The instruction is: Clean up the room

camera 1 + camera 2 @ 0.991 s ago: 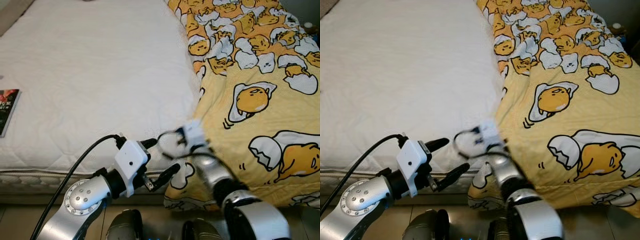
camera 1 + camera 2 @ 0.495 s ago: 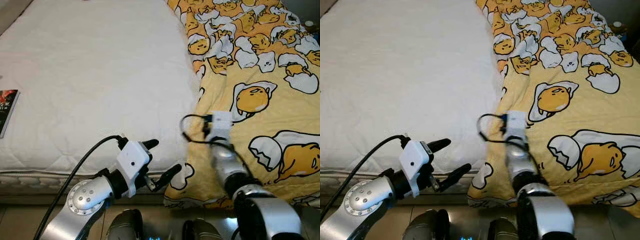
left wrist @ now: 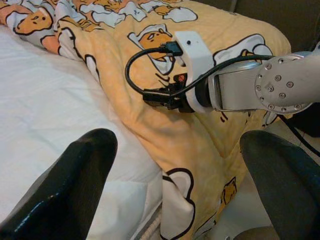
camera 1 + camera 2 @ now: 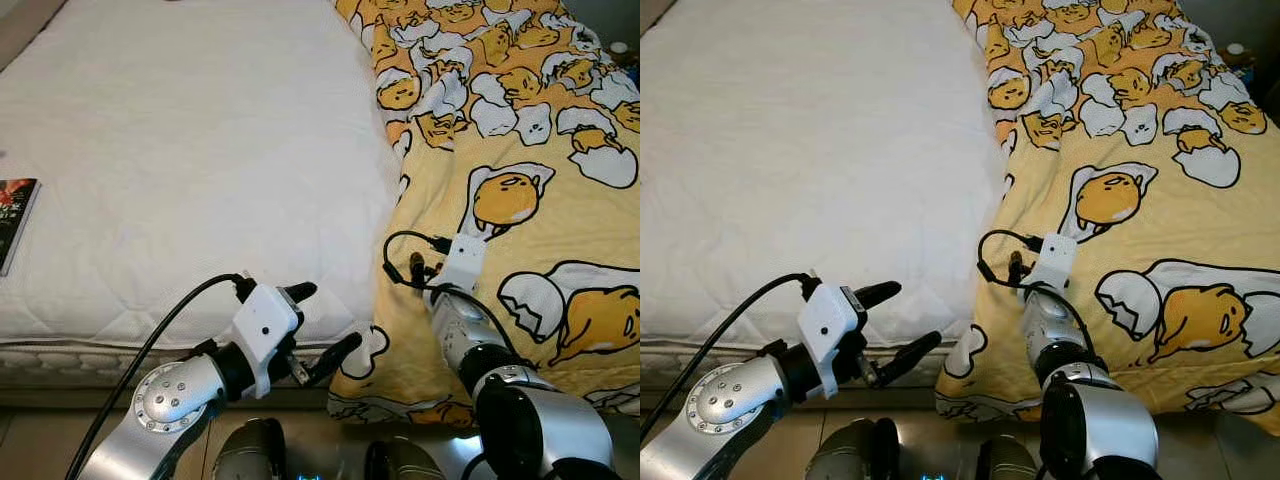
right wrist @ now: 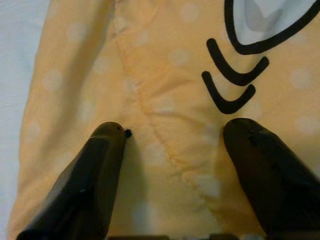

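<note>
Right arm now planted on the blanket, lining up a grab near the foot edge of the bed

Book (image 4: 15, 218) sits way over at the left edge of the white mattress (image 4: 200, 160), untouched. Left gripper (image 4: 320, 318) hangs just off the foot edge with its fingers spread and nothing between them, pretty much where it was a second ago. Right gripper (image 5: 170, 150) has swung right, off the mattress/blanket boundary and onto the yellow egg-print blanket (image 4: 520, 180), which covers the right side of the bed and droops over the foot edge. Its fingers (image 5: 95, 175) are spread wide, straddling a seam fold close to the blanket's left hem, tips looking pressed into the cloth but not pinching yet. My guess is it's about to pinch that fold and drag the blanket flat across the bare mattress.
</note>
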### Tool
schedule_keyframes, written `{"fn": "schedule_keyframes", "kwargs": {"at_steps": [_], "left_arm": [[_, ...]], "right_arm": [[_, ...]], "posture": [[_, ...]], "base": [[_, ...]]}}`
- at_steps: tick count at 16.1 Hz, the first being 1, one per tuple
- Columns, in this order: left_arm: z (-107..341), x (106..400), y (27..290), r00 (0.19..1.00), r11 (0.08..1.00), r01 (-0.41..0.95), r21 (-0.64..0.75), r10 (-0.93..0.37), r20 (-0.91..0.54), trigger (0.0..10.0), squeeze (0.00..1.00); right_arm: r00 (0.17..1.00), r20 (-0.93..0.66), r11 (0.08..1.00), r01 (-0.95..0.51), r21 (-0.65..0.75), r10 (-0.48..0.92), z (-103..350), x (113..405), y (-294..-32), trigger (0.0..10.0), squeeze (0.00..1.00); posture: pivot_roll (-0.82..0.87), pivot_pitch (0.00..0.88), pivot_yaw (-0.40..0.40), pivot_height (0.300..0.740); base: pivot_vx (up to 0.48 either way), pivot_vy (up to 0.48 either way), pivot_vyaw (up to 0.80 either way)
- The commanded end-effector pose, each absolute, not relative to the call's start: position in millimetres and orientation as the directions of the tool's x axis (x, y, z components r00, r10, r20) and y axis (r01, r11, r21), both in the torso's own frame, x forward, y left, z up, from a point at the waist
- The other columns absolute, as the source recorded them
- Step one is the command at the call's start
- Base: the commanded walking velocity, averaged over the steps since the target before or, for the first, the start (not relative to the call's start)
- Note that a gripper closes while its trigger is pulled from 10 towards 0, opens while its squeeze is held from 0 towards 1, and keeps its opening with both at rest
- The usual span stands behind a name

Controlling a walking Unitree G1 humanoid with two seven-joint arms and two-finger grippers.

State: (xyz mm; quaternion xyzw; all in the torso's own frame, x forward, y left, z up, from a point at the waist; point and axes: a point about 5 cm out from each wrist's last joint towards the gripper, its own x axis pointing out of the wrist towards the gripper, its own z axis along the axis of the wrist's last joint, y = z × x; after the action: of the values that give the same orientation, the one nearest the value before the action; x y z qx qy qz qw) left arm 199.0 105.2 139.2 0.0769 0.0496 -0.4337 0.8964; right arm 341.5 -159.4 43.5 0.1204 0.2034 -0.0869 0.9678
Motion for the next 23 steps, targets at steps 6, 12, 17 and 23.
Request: {"fn": "schedule_keyframes", "kwargs": {"at_steps": [6, 12, 17, 23], "left_arm": [[141, 196, 105, 0.616, 0.606, 0.788, 0.109, -0.772, -0.154, 10.0, 0.00], [140, 197, 105, 0.613, 0.603, 0.790, 0.111, -0.774, -0.158, 10.0, 0.00], [140, 197, 106, 0.618, 0.607, 0.786, 0.116, -0.769, -0.161, 10.0, 0.00], [141, 200, 104, 0.613, 0.601, 0.790, 0.123, -0.775, -0.154, 10.0, 0.00]], "right_arm": [[0.952, -0.299, 0.989, 0.107, 0.102, -0.072, 66, 356, -152, 10.0, 1.00], [0.876, -0.483, 0.972, 0.114, 0.205, -0.001, 37, 340, -143, 10.0, 0.00], [0.828, -0.561, 0.975, 0.125, 0.182, -0.001, 22, 329, -143, 5.2, 0.00], [0.823, -0.567, 0.975, 0.097, 0.200, 0.034, 21, 327, -138, 0.0, 0.00]], "posture": [[0.11, 0.171, 0.006, 0.714], [0.12, 0.177, 0.005, 0.714], [0.13, 0.180, 0.002, 0.714], [0.12, 0.157, 0.004, 0.714]], "base": [[0.000, 0.000, 0.00], [0.000, 0.000, 0.00], [0.000, 0.000, 0.00], [0.000, 0.000, 0.00]]}}
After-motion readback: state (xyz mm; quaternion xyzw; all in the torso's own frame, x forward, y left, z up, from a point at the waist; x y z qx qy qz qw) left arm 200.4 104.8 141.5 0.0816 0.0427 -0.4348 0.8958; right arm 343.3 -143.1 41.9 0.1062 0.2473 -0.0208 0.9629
